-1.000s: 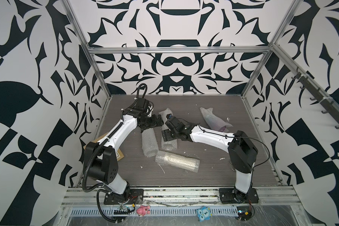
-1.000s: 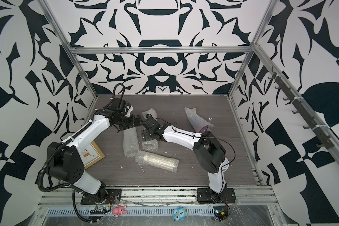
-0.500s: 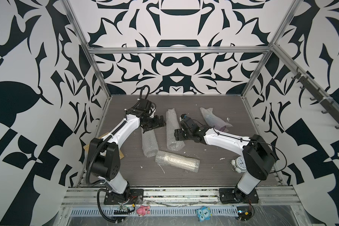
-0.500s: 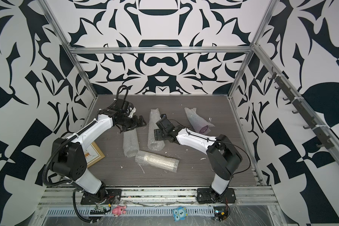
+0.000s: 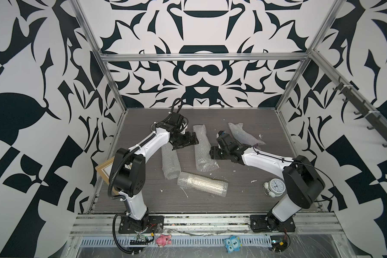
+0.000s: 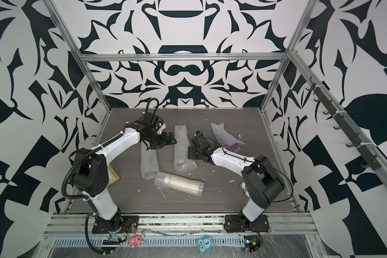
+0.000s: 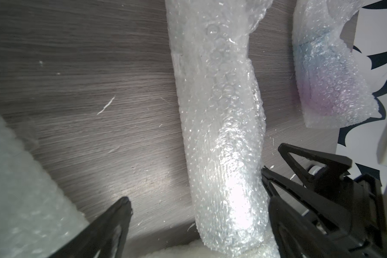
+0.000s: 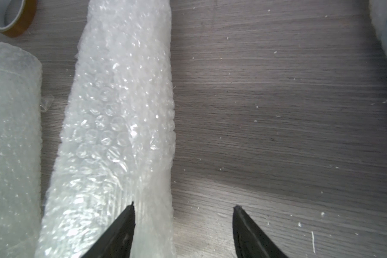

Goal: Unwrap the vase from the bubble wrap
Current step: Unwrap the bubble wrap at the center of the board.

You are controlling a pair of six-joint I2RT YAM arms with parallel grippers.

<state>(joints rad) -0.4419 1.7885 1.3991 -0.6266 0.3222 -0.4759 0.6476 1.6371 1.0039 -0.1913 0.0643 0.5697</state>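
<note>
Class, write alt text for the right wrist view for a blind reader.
The right gripper, jaws apart and empty, hangs over a grey table, one jaw overlapping a long bubble wrap roll. A tape ring lies beyond.

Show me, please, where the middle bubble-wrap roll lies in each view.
Both top views: middle bubble-wrap roll, centre of the table, lying front to back.
Left wrist: centre of picture, running top to bottom.
Right wrist: left of centre, top to bottom.
Shared landmark: grey wood-grain table beneath it.
</note>
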